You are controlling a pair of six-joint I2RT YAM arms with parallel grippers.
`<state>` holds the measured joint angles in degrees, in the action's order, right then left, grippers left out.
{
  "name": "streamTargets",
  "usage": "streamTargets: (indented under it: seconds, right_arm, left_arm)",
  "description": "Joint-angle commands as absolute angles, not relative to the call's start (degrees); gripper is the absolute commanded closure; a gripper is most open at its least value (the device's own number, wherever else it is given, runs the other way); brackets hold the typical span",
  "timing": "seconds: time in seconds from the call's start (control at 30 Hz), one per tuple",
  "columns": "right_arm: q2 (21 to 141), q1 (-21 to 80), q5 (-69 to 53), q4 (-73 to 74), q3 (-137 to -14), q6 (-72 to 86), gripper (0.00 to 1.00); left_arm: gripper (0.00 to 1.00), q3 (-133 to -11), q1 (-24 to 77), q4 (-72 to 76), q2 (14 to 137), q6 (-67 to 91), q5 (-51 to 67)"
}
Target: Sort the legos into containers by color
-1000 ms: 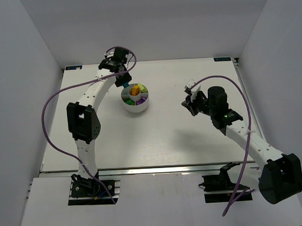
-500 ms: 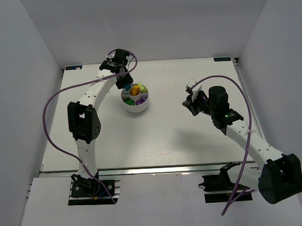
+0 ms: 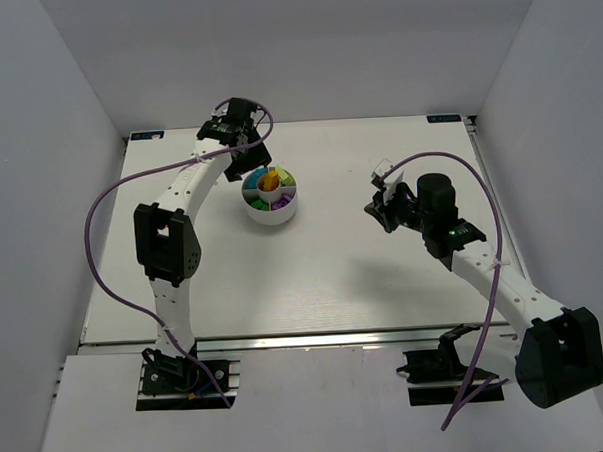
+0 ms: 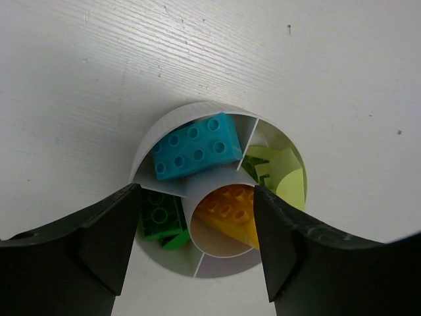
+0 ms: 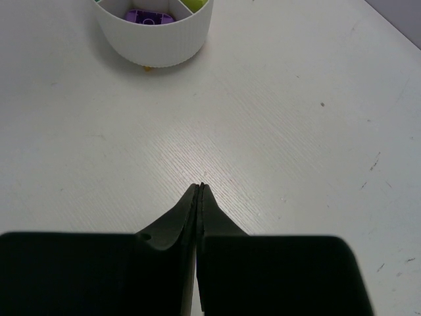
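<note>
— Your left end effector: what is it doing?

— My left end effector [image 4: 197, 197] hangs with its fingers [image 4: 105, 243] spread wide apart and nothing between them. Straight below the gap sits the round white dish [image 4: 146, 141].

— And what is in the dish?

— Seen from my left wrist, a cyan brick [image 4: 196, 146] lies studs up in one wedge, slightly tilted, with a corner against the central well. In the next wedge are dark green bricks [image 4: 160, 214]. The well holds an orange brick [image 4: 227, 207], with a yellower face beside it; I cannot tell whether that is a separate piece. Lime green bricks [image 4: 279, 174] fill the wedge on the other side of the well.

— The right side?

— My right end effector [image 5: 199, 191] has its fingers pressed together, holding nothing, above bare bench [image 5: 296, 131] and well apart from the dish. From that wrist I see the dish's ribbed wall and a purple brick [image 5: 150, 17] in the near wedge.

— From above?

— The dish stands on the bench between my arms, nearer the left one, which reaches over its far-left rim.
</note>
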<state>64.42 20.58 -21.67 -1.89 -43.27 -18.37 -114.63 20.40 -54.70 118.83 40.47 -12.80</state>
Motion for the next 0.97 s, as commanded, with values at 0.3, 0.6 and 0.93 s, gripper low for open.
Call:
streamTargets:
  seconds: [0.3, 0.6, 0.93]
  right_arm:
    - [62.4, 17.5, -22.24, -3.61, -44.47, -16.71, 0.21]
    - [57.22, 16.61, -9.42, -0.09, -45.36, -10.55, 0.11]
    - [54.23, 15.21, -0.27, 1.67, -39.47, -8.53, 0.11]
  left_arm:
    - [0.04, -94.28, 20.13, -31.47, 88.95, 16.01, -0.1]
    - [0.02, -43.64, 20.13, -3.08, 53.54, 6.77, 7.37]
    - [0.02, -39.9, 21.7, -3.25, 49.22, 4.57, 8.35]
